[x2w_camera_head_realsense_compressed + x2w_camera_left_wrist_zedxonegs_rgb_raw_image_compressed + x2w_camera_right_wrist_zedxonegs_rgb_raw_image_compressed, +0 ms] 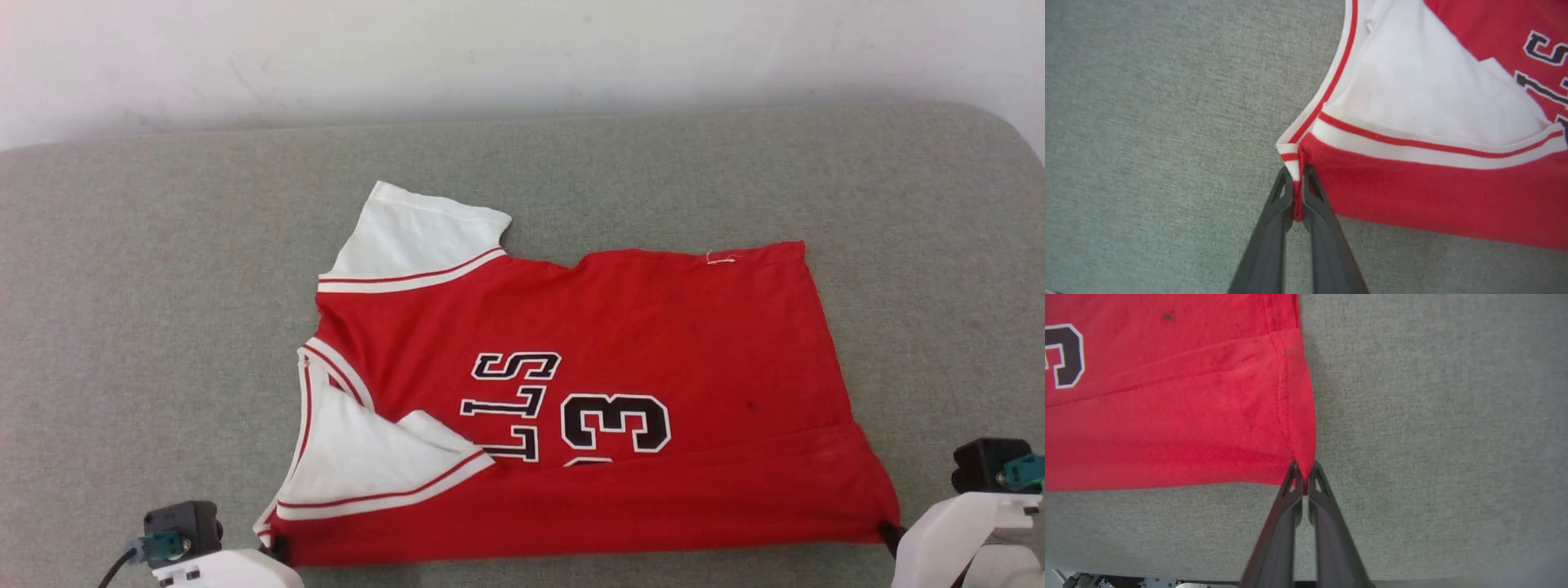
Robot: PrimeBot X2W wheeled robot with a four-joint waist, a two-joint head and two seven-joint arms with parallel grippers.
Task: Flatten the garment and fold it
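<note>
The garment (637,318) lies spread on the grey fabric surface (147,294), collar end toward the robot's left. Its near edge is folded up over part of the lettering (510,404). The left gripper (1297,179) is clamped on the near collar-side corner. The right gripper (1303,475) is clamped on the near hem corner. A dark speck (751,404) on the red cloth is possibly a stain, but it is too small to confirm.

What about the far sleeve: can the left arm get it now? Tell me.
Probably not yet. The far sleeve lies bare, but the left fingers are shut on the near corner of the shirt and must let go first.
</note>
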